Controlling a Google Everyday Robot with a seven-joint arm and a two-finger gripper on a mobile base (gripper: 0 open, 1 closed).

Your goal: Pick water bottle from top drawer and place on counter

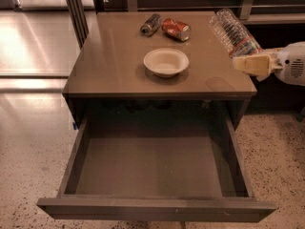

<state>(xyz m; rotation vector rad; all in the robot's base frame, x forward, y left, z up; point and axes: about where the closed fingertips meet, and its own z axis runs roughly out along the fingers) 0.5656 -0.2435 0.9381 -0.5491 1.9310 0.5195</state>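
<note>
Water bottle (232,31) was held tilted above the right edge of the tabletop (109,61), grasped at its lower end by the hand (248,63), right of the white bowl (166,62). Top drawer (157,209) stood pulled open.

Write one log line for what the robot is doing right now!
gripper: at right edge of counter, shut on water bottle | water bottle: tilted, lifted | top drawer: open, empty
</note>
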